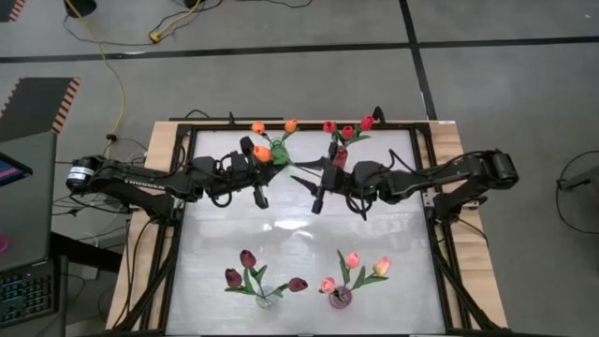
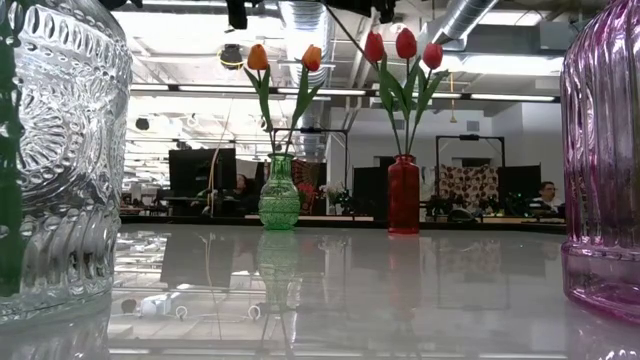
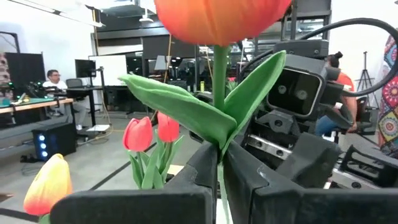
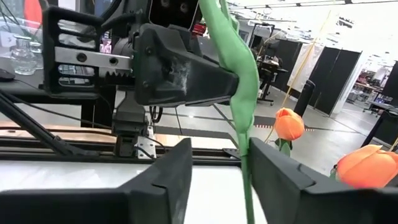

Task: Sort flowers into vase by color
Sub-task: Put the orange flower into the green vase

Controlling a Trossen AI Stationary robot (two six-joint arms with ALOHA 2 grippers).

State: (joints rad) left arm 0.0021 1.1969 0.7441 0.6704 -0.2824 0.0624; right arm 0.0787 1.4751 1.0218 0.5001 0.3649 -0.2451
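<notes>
Above the table's far middle, my left gripper (image 3: 219, 186) is shut on an orange tulip (image 3: 217, 18). Facing it from the right, my right gripper (image 4: 221, 180) is open, one finger on each side of the tulip's lower stem (image 4: 246, 180); I cannot tell whether it touches. At the far edge, a green vase (image 2: 279, 195) holds two orange tulips (image 2: 258, 57) and a red vase (image 2: 403, 195) holds three red ones (image 2: 405, 42). Near the front, a clear vase (image 1: 265, 298) holds maroon tulips and a pink vase (image 1: 340, 298) holds pink ones. My left gripper pinches the orange tulip's green stem just below its leaves (image 3: 220, 146) between its two fingers. The fingers come about level from the table's left and lie across the stem. The tulip is held slanted, head up and leaning left, well clear of the table.
The white tabletop (image 1: 299, 243) lies between the two far vases and the two near ones. A black frame (image 1: 178, 215) runs round the table. In the low view the clear vase (image 2: 60, 150) and pink vase (image 2: 605, 150) loom close at either side. People sit at desks in the room beyond.
</notes>
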